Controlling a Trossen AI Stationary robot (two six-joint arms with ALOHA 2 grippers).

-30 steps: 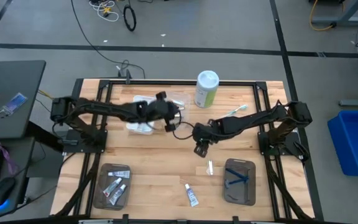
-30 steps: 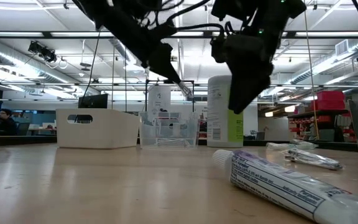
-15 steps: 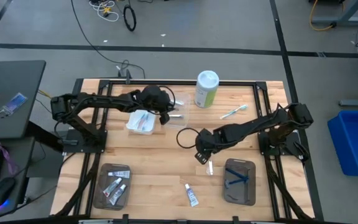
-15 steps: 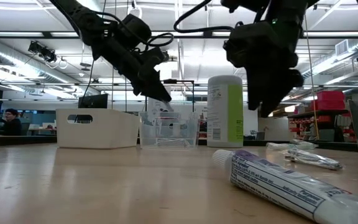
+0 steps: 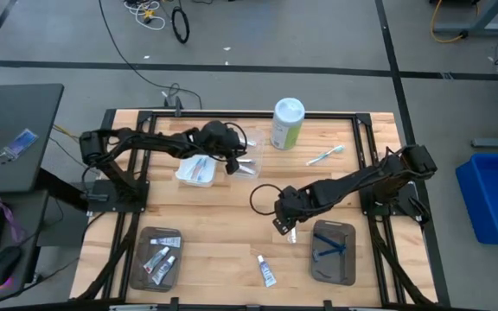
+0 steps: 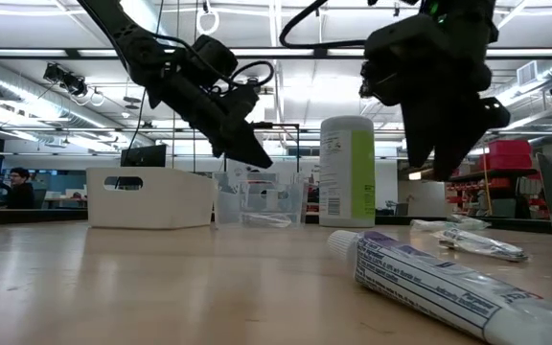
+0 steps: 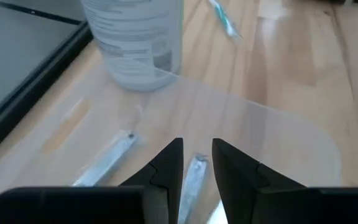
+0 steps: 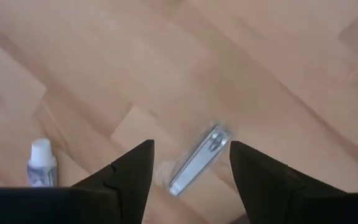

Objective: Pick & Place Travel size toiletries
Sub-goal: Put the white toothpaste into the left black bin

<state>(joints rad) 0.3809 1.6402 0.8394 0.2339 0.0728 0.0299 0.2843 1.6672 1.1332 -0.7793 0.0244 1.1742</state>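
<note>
My left gripper (image 5: 236,164) hovers open by a narrow gap over the clear tray (image 7: 253,134), where slim silvery items (image 7: 107,160) lie flat. In the left wrist view one of them (image 7: 193,180) shows in the gap between the fingers, lower down, on the tray floor. My right gripper (image 5: 284,223) points down, open wide, above a silvery clipper (image 8: 199,158) that lies flat on the table. The low view shows this gripper (image 6: 448,149) well clear of the tabletop. A white tube with a white cap (image 5: 267,270) lies near the front edge.
The tall green-and-white canister (image 5: 288,123) stands to the right of the clear tray, with a toothbrush (image 5: 325,155) to its right. A white tray (image 5: 195,168) holds toothbrushes. At the front, the left grey tray (image 5: 138,259) holds tubes and the right grey tray (image 5: 350,259) holds blue razors.
My right gripper has moved toward the table's near edge, rolling about its own axis, and now stands over the clipper. My left gripper has sunk toward the clear tray and turned a little.
</note>
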